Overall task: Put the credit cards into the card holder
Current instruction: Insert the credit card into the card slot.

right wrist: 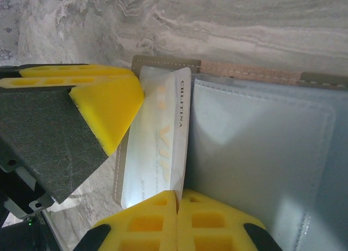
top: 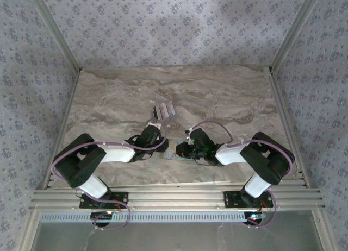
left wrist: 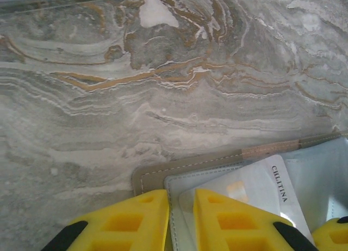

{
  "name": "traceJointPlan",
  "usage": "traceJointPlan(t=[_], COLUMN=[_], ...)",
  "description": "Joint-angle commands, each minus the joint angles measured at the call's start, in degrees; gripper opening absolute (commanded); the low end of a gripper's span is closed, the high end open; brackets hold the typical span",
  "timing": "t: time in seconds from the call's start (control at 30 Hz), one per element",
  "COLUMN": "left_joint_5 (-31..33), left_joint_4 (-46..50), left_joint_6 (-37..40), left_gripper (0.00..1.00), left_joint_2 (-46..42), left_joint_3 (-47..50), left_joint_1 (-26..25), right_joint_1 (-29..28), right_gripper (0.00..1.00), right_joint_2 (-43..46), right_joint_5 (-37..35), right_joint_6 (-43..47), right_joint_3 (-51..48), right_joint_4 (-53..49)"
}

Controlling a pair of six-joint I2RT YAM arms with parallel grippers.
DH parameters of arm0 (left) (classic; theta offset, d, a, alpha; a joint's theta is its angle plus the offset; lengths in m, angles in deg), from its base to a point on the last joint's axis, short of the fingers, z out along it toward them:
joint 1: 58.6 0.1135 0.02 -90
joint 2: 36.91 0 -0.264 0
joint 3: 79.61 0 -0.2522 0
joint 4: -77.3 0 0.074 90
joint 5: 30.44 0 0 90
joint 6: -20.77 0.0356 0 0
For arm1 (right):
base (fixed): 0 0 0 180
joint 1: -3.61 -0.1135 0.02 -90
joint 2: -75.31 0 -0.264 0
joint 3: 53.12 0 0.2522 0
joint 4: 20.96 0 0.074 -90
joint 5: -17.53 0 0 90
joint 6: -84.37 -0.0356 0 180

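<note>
Top view: left gripper (top: 163,148) and right gripper (top: 182,151) meet over the card holder (top: 173,153) on the near-middle of the table (top: 228,93), spare credit cards (top: 162,111) further back. Left wrist: left jaws slightly open at the holder's edge, white card (left wrist: 261,180) lying at its clear pocket (left wrist: 321,175). Right wrist: right jaws pinched together on that card's end (insertion step, I'd say); next calls for sliding it squarely into the slot while the left steadies.

We see a table (top: 109,99) with a grey, swirly stone top. Walls (top: 174,23) with tiny flower patterns stand on three sides. Silver metal rails (top: 174,196) line the near edge.
</note>
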Motion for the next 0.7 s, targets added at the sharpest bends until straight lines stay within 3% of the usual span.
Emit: traceJointPlan(t=[0.0, 0.37, 0.57, 0.67], left_joint_5=[-3.97, -6.53, -7.37, -7.24], left_joint_4=[9.47, 12.42, 11.76, 11.33], left_joint_6=[0.22, -0.04, 0.05, 0.05], left_gripper=[0.23, 0.28, 0.26, 0.24], left_joint_2=[-1.47, -11.11, -10.43, -9.29], left_joint_3=[1.69, 3.82, 3.89, 3.75], left_joint_1=[1.27, 2.74, 2.45, 2.06], right_joint_1=[-1.22, -2.34, -3.11, -3.58], right_gripper=[0.13, 0.32, 0.33, 0.28], right_joint_2=[-0.87, 1.78, 2.0, 2.33], right_joint_5=[-4.74, -6.84, -8.43, -9.29], right_joint_6=[3.2, 8.46, 9.92, 10.23], right_joint_3=[1.06, 5.13, 7.09, 7.45], right_joint_4=[-9.4, -20.91, -24.05, -24.77])
